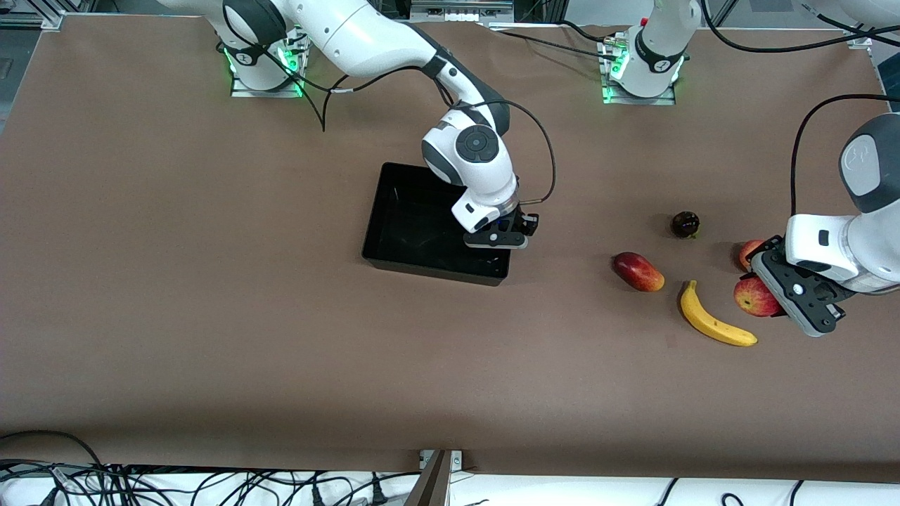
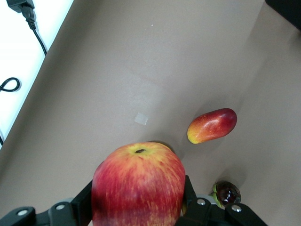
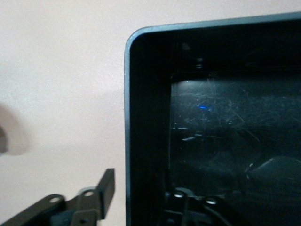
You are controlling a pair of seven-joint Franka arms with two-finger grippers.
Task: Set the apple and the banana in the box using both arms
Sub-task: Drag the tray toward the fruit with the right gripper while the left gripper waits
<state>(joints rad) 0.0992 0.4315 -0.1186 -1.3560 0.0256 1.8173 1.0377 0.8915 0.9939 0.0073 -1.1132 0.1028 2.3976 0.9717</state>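
Box (image 1: 394, 232) was sitting mid-desk and looked empty as far as I could see, so nothing had been delivered at this point. The right gripper (image 1: 498, 241) hung over the box's corner at the left arm's end, near the wall closest to the front camera. From its wrist view one finger (image 3: 106, 188) sat outside the wall, so the jaws straddled the rim, parted and holding nothing.

Moving toward the left arm's end: a red mango-like fruit (image 1: 638, 271), a small dark fruit (image 1: 685, 224) farther from the camera, then the banana (image 1: 714, 318) lying untouched on the desk (image 1: 211, 316).

Beside the banana, the left gripper (image 1: 773, 292) had its jaws clamped around the apple (image 1: 754, 295); the wrist view showed the apple (image 2: 138, 186) snug between the fingers (image 2: 82, 202). A paler apple (image 1: 749, 253) sat just next to it.

So I'd call it early days: apple gripped but not carried over, banana not even picked.
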